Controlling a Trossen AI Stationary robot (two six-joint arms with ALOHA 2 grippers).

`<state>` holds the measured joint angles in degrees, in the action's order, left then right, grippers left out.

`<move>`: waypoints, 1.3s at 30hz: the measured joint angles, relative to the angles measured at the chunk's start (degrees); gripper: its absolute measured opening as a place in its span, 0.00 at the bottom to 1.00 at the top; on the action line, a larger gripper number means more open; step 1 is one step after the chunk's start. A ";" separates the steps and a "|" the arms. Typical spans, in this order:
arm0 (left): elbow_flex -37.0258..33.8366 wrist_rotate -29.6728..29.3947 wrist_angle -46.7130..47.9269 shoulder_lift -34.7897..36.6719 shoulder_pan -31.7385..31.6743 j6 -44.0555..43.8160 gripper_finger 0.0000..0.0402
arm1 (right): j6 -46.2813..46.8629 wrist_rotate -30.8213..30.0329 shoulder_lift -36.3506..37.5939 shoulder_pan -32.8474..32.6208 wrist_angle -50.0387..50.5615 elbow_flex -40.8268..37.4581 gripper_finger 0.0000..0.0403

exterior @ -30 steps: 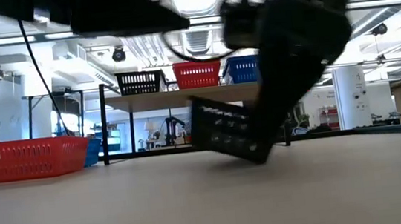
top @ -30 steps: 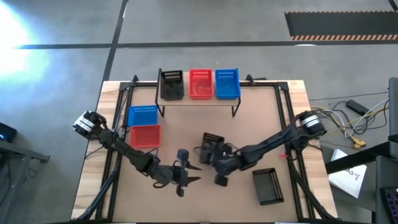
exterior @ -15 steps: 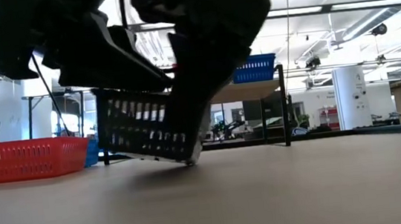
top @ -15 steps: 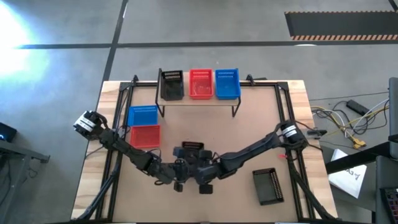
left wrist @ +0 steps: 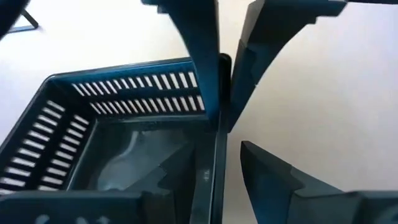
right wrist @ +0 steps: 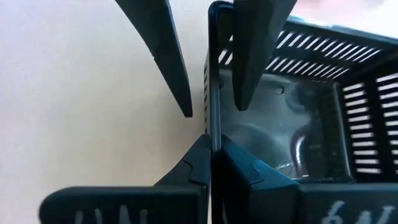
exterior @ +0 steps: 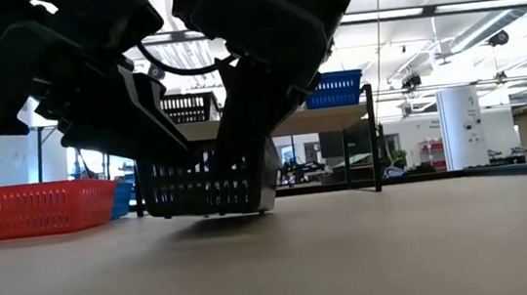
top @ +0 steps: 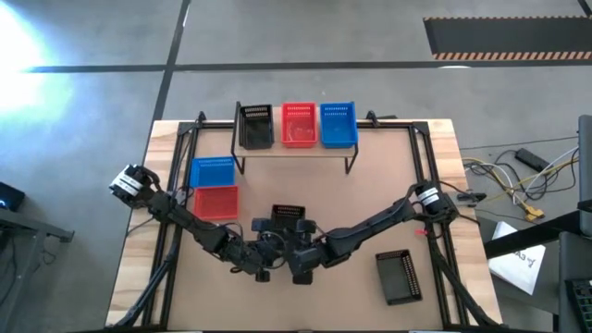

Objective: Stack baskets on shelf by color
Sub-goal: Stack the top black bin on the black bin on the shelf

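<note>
A black slotted basket [top: 289, 220] [exterior: 204, 185] hangs level just above the table's near middle. My right gripper [right wrist: 213, 140] [top: 299, 253] is shut on its near wall. My left gripper [left wrist: 214, 146] [top: 264, 252] is open beside it on the same wall, one finger inside the basket and one outside. The shelf [top: 296, 150] stands at the far side. It carries black [top: 256, 125], red [top: 298, 124] and blue [top: 338, 124] baskets. A blue basket [top: 212, 172] and a red basket [top: 215, 202] rest on the table's left. Another black basket [top: 400, 276] stands upright at the right. My right gripper pinches the black basket's near wall at its rim [right wrist: 211, 118], one finger inside and one outside. The fingers come from above, slanting in from the table's right. The basket hangs level below them, a little off the table.
The shelf's thin black legs [top: 351, 165] stand on the far part of the table. Bare tabletop [top: 370, 199] lies between the shelf and my arms. Both arms cross low over the near part of the table.
My right gripper has carried the black basket from right of centre toward the table's left, to my left gripper. The basket was tilted and now hangs level. My left gripper has moved a little toward the far edge, onto the basket's near wall, and now straddles it.
</note>
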<state>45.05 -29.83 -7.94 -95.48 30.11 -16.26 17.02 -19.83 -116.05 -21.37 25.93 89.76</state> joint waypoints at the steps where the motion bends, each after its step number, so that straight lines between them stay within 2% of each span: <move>1: -0.08 -0.02 -0.01 -0.02 0.00 -0.02 0.26 | -0.12 -0.32 0.02 -0.01 -0.06 0.00 0.03; 5: -0.17 0.04 -0.02 0.00 0.02 -0.40 0.20 | -0.34 -1.25 0.02 -0.42 -0.36 -0.02 0.05; 10: -0.19 0.75 -0.02 -0.02 0.07 -1.48 0.10 | -1.33 -2.92 0.19 -1.22 -2.52 -0.02 0.20; 14: -0.19 1.14 -0.05 0.00 0.07 -1.53 0.02 | -4.80 -8.88 0.95 -2.71 -3.10 -0.19 0.34; 19: -0.19 1.23 -0.12 0.00 0.09 -1.44 0.01 | -7.80 -17.03 4.22 -6.34 -3.86 -3.12 0.44; 25: 0.52 0.55 2.36 2.41 0.68 -1.40 0.01 | -3.20 -30.29 12.36 -12.93 -4.16 -12.63 0.43; 30: 4.15 -2.85 13.32 10.06 2.18 1.25 0.00 | 7.24 -40.29 17.53 -18.48 -4.42 -21.52 0.40; 36: 11.46 -10.55 30.31 22.17 3.69 8.39 0.00 | 17.99 -46.57 20.56 -22.55 -7.28 -29.63 0.37; 39: 14.82 -12.51 36.93 27.54 1.73 14.59 0.00 | 19.39 -48.34 20.92 -22.89 -9.49 -31.83 0.36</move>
<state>59.87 -42.33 28.99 -67.94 31.84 -1.67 36.41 -68.18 -95.13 -44.26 16.44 57.93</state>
